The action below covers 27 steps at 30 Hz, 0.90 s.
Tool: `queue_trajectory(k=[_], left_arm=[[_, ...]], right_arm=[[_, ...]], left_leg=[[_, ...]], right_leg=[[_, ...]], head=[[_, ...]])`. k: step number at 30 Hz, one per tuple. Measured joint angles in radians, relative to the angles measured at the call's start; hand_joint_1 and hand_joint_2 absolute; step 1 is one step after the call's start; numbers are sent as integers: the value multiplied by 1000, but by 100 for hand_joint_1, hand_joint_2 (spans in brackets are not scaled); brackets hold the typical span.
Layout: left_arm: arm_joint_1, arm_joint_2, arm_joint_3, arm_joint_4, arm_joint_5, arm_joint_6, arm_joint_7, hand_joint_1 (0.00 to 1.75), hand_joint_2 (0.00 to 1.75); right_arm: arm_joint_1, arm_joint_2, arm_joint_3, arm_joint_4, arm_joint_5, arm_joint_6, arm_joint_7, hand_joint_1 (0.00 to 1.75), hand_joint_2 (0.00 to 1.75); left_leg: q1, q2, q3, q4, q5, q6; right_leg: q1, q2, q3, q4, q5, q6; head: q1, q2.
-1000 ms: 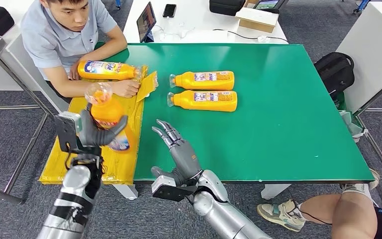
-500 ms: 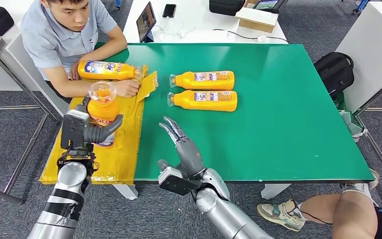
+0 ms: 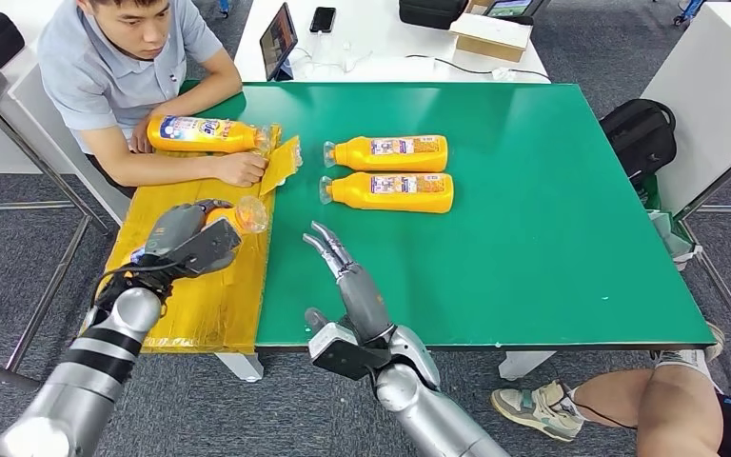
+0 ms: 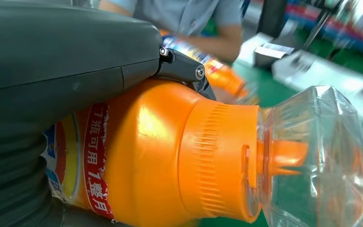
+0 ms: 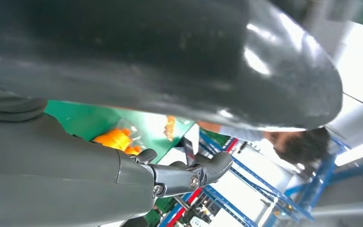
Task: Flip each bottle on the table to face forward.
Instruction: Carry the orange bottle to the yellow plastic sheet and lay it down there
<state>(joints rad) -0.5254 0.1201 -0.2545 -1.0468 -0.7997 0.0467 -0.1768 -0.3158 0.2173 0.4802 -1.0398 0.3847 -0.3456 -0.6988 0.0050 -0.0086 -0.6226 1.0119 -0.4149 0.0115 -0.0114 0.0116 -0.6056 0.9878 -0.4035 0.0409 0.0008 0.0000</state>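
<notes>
The left hand (image 3: 186, 238) is wrapped around the body of an orange bottle (image 3: 233, 217), fingers clamped on the label end, over the yellow sheet (image 3: 200, 305) at the near-left edge of the green bench (image 3: 552, 238). The bottle's long axis runs out of the palm toward the bench middle, its clear cap (image 4: 312, 156) leading and pointing toward the right hand (image 3: 343, 271); the left wrist view shows the cap tipped slightly, though I cannot tell whether the bottle touches the sheet. The right hand hovers just beside that cap, fingers apart and holding nothing. Two more bottles (image 3: 390, 171) lie side by side well beyond the right hand's fingertips, caps toward the left hand's side. A person's hand (image 3: 238, 168) holds a fourth bottle (image 3: 205, 134) beyond the left hand. The left hand alone looks placed to set its bottle down label-up.
</notes>
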Motion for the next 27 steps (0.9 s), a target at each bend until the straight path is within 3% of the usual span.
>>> queue_trajectory(k=[7,20,27], left_arm=[[-83,38,-11,121,-7,-50,7,175,175],[-99,44,-26,164,-8,-56,8,175,175],[-168,65,-76,253,-39,-217,-36,175,175]], right_arm=[[42,-7,0,-125,-20,21,0,0,0],[50,-10,0,-159,-22,23,0,0,0],[49,-18,11,-184,-83,49,0,0,0]], left_leg=[[0,0,0,0,0,0],[0,0,0,0,0,0],[0,-1,0,0,0,0]], right_leg=[[0,0,0,0,0,0],[0,0,0,0,0,0],[0,0,0,0,0,0]], head=[[0,0],[0,0],[0,0]])
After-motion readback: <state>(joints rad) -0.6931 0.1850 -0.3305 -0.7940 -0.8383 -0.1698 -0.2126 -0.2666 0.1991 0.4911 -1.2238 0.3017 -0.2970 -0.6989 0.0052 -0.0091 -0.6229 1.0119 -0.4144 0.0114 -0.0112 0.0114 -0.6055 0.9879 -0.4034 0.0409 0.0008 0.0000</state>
